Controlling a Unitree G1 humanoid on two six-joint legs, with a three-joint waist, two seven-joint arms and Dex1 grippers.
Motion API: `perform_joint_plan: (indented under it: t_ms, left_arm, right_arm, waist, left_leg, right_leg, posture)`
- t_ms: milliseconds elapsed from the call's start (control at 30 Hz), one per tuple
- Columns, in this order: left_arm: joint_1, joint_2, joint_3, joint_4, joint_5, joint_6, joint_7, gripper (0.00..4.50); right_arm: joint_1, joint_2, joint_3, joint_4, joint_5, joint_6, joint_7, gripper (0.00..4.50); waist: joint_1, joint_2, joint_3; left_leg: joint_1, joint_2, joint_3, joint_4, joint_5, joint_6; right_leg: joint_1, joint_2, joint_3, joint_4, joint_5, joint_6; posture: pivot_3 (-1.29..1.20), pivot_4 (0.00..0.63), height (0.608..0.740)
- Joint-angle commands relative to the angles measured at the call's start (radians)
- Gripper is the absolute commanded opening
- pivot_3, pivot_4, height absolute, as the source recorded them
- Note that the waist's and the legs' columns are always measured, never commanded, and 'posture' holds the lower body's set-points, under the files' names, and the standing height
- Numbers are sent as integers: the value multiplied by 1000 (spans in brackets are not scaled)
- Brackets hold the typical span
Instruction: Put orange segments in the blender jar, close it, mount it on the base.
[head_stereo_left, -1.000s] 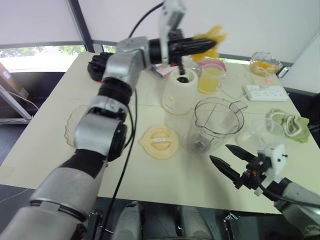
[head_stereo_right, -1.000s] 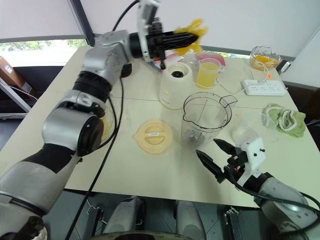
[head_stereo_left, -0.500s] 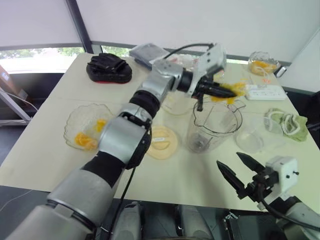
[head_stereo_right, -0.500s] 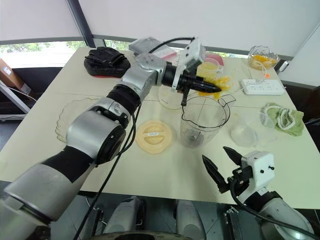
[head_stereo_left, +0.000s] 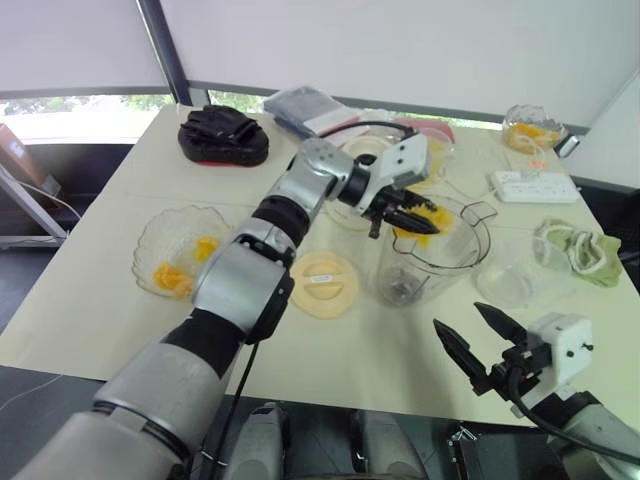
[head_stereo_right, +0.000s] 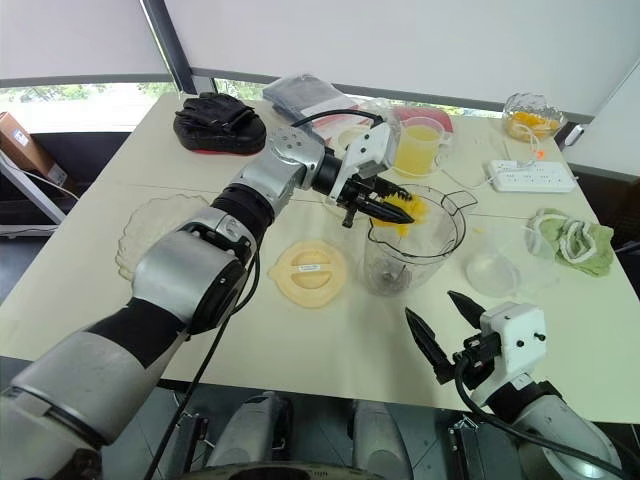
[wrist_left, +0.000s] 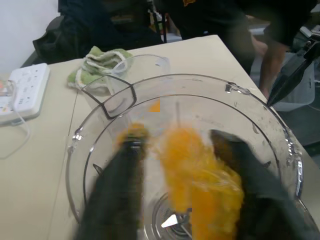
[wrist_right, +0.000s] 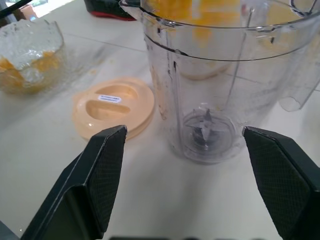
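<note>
Left gripper (head_stereo_right: 400, 208) releases orange segments (wrist_left: 200, 175) just inside the mouth of the blender jar (head_stereo_left: 440, 270). Right gripper (head_stereo_left: 458, 316) hangs open before the jar, and the lid (head_stereo_left: 322, 283) lies ahead to its left on the desk (head_stereo_left: 100, 230).

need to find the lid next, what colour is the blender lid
Pale peach-orange with a white label; the lid shows best in the right wrist view.

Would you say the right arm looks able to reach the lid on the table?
Probably yes: bare table lies between the open right end effector and the lid; the jar stands aside.
</note>
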Motion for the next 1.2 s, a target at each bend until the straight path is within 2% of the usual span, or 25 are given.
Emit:
perform_joint_plan:
  t_ms: [33, 67, 100, 367, 633, 767, 933, 1067, 1200]
  left_arm:
    - [-10, -11, 27, -21, -10, -12, 29, 3714]
    - [-9, -14, 29, -21, -11, -18, 37, 4195]
    - [-9, -16, 33, -22, -12, -27, 45, 4413]
    - [-45, -23, 99, -25, -57, 10, 94, 4413]
    - [-45, 52, 155, -59, -115, 98, -38, 4413]
    - [-24, 90, 216, -98, -177, 163, -36, 4413]
    - [59, 122, 258, -188, -216, 161, 75, 4413]
    - [231, 156, 232, -346, -184, 57, 162, 4413]
    - [412, 218, 179, -550, -198, 132, 112, 4413]
  right_arm:
    - [-7, 1, -5, -3, -5, -21, 8, 3896]
    - [-10, 1, -5, -3, -5, -20, 9, 3896]
    - [-11, 2, -5, -4, -6, -19, 8, 3896]
    - [-7, 1, -11, -2, -6, -17, 15, 3896]
    - [7, -2, -44, 6, 7, -15, 30, 3896]
    - [21, 4, -78, 26, -14, -30, 33, 3896]
    - [49, 35, -135, 66, -57, -80, 28, 3896]
    - [87, 86, -193, 89, -81, -138, 18, 3896]
    - [69, 128, -254, 112, -68, -165, -20, 3896]
  waist:
    - [0, 0, 0]
    - [0, 0, 0]
    - [0, 0, 0]
    - [-1, 0, 0]
    - [-2, 0, 0]
    - [-2, 0, 0]
    - [-1, 1, 0]
    - [-4, 4, -2]
    - [-14, 4, -2]
  left_leg:
    - [0, 0, 0, 0, 0, 0]
    - [0, 0, 0, 0, 0, 0]
    - [0, 0, 0, 0, 0, 0]
    - [0, 0, 0, 0, 0, 0]
    - [0, 0, 0, 0, 0, 0]
    - [0, 0, 0, 0, 0, 0]
    - [0, 0, -1, 0, 0, 0]
    - [1, 1, -1, 0, 0, 0]
    - [2, 3, 0, 0, 0, 0]
  right_leg:
    - [0, 0, 0, 0, 0, 0]
    - [0, 0, 0, 0, 0, 0]
    - [0, 0, 0, 0, 0, 0]
    - [0, 0, 0, 0, 0, 0]
    - [0, 0, 0, 0, 0, 0]
    - [0, 0, 0, 0, 0, 0]
    - [0, 0, 0, 1, 0, 0]
    - [0, 0, 0, 1, 1, 1]
    - [0, 0, 0, 2, 2, 2]
  posture:
    - [0, 150, 740]
    - [0, 150, 740]
    - [0, 150, 740]
    - [0, 150, 740]
    - [0, 150, 740]
    - [0, 150, 740]
    - [0, 150, 740]
    - [0, 150, 740]
    - [0, 150, 740]
